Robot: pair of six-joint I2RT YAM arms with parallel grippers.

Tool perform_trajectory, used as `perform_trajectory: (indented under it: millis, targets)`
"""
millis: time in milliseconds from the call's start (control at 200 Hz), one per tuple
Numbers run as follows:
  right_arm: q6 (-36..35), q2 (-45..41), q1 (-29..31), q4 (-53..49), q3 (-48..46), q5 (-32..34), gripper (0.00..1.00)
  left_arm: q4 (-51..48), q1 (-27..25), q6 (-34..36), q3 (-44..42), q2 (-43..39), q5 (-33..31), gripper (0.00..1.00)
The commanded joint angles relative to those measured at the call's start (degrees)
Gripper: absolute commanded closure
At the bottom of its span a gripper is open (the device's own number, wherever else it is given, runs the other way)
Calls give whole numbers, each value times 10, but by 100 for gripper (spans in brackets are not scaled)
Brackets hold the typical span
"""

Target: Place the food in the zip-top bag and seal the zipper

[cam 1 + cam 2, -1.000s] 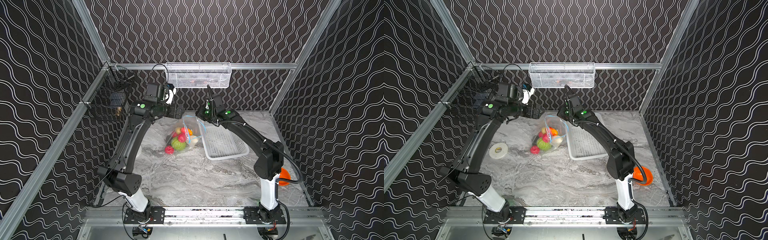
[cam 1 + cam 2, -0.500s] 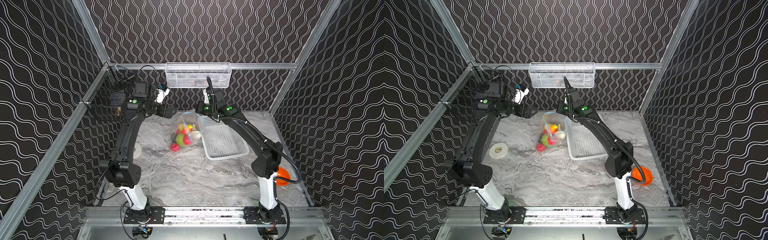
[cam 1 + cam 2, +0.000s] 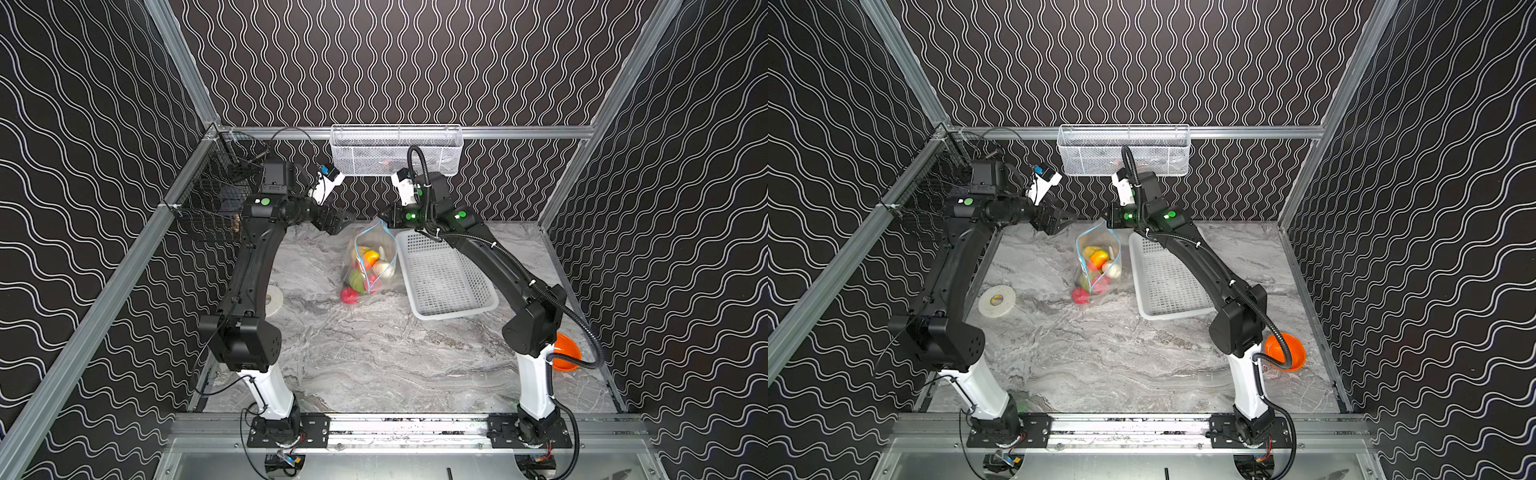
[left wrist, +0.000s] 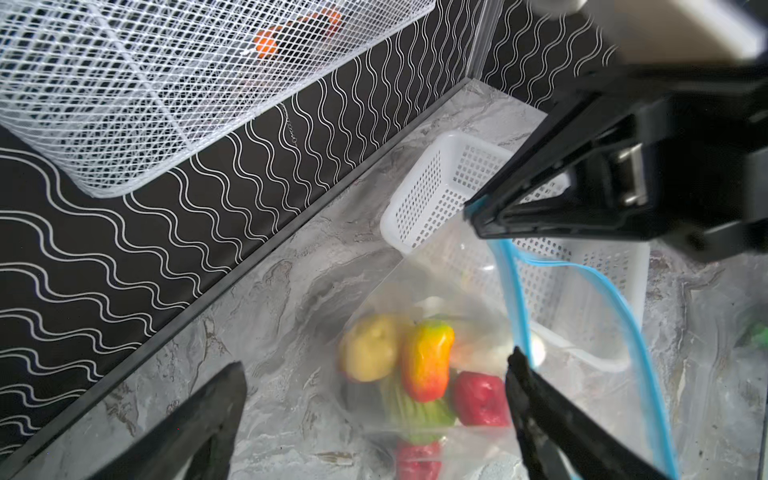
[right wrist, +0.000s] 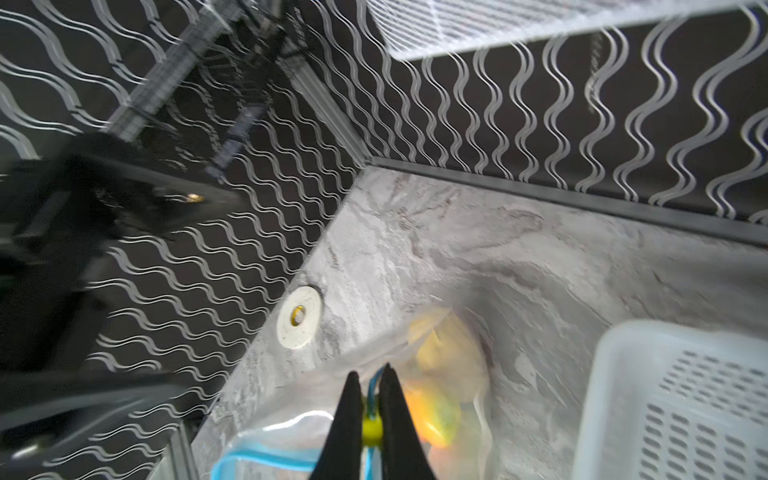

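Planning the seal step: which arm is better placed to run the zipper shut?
Right arm: its jaws are shut on the slider tab of the zipper. Left arm has open jaws, holding nothing.

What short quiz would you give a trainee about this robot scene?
1. True or false: the left claw grips the bag.
2. The right claw is: A wide open; B shut on the bag's slider; C out of sight.
3. Fill in: the bowl by the right arm's base is ____ in colour.
Key: 1 false, the left claw is open and holds nothing; 2 B; 3 orange.
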Motion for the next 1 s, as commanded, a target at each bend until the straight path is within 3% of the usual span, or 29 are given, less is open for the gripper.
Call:
perform_trajectory:
  millis: [0, 165, 405, 646, 726, 996]
  targets:
    - [-8, -1, -1, 52, 31, -53, 100, -7, 7, 22, 2, 3, 18, 1]
    - [21, 19, 0, 78, 71, -119, 99, 15, 30, 11, 4, -4, 25, 1]
    - [30, 19, 6, 101, 67, -151, 100, -69, 73, 53, 67, 26, 118, 1]
    - [14, 15, 15, 83, 58, -170, 100, 5, 74, 145, -72, -58, 179, 1]
    - [2, 8, 18, 79, 40, -174, 100, 48, 74, 142, -117, -84, 200, 1]
    - [-50, -15, 19, 56, -16, -198, 100, -70, 73, 227, -61, -42, 244, 1]
